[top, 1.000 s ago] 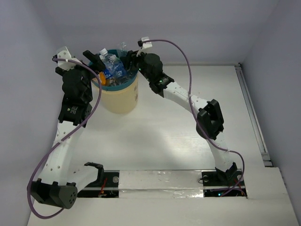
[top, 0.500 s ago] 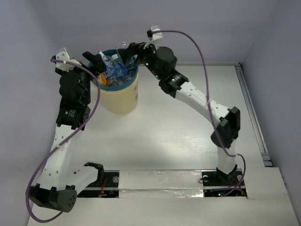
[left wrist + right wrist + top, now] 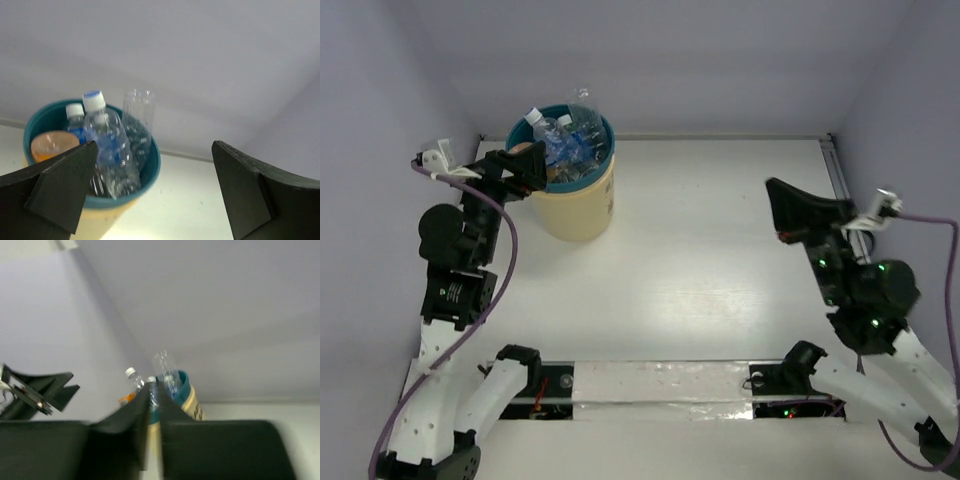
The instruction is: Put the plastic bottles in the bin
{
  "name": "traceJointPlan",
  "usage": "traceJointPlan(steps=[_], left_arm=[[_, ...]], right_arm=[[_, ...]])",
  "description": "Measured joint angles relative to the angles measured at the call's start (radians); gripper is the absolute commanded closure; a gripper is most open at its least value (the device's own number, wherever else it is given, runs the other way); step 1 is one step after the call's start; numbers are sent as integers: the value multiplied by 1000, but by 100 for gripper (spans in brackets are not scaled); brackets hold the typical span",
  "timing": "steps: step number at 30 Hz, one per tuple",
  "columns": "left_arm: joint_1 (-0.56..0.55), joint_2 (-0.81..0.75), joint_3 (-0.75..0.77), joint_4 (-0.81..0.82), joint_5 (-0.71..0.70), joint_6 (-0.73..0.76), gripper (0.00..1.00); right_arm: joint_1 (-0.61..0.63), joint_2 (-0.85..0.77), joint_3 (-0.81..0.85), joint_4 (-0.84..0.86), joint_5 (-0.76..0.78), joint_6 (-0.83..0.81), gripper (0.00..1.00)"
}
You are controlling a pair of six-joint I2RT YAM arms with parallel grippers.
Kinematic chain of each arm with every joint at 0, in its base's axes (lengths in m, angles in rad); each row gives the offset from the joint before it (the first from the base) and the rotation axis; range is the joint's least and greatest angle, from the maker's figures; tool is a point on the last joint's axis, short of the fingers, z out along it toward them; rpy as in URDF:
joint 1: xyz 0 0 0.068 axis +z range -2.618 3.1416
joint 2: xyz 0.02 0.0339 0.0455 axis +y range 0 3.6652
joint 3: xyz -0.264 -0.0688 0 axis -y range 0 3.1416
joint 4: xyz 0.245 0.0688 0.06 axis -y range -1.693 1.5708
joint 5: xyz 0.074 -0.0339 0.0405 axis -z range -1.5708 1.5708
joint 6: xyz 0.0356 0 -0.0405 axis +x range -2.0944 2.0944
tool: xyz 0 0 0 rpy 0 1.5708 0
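The plastic bottles (image 3: 565, 148) all sit piled in the round bin with the cream-yellow wall and teal rim (image 3: 582, 205). Clear ones with blue labels and white caps (image 3: 111, 150) stand in the middle, and an orange one (image 3: 51, 145) lies at the left. A plain clear one (image 3: 138, 107) pokes up above the rim. The bin stands on the white bench (image 3: 710, 250) in the far left corner, close to the pale back wall (image 3: 720, 60). Bare bench runs from it to the right edge and forward to the arm bases.

The left gripper (image 3: 523, 167) hangs just beside the bin's left side, level with the rim. Its black fingers (image 3: 60, 190) are spread wide and hold nothing.

The right gripper (image 3: 782, 198) hangs over the right half of the bench, well apart from the bin and pointing toward it. In the right wrist view its fingers (image 3: 125, 440) are drawn together to a thin slit with nothing between them.

A second ago the right arm reached across the bench, its gripper over the bin's right rim among the bottles. It has since swung back to the right side. The left gripper, which was over the left rim, has dropped back a little to the left. The bin has not shifted.
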Motion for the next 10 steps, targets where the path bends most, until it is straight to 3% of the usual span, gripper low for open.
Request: traceJointPlan(steps=[3, 4, 6, 10], left_arm=[[0, -161, -139, -19, 37, -18, 1], [0, -209, -181, -40, 44, -22, 1], [0, -305, -245, -81, 56, -26, 1], [0, -393, -310, -138, 78, -25, 1]], right_arm=[[2, -265, -137, -124, 79, 37, 31], [2, -345, -167, -170, 114, 56, 25], [2, -446, -207, -253, 164, 89, 19], [1, -491, -293, -375, 204, 160, 16]])
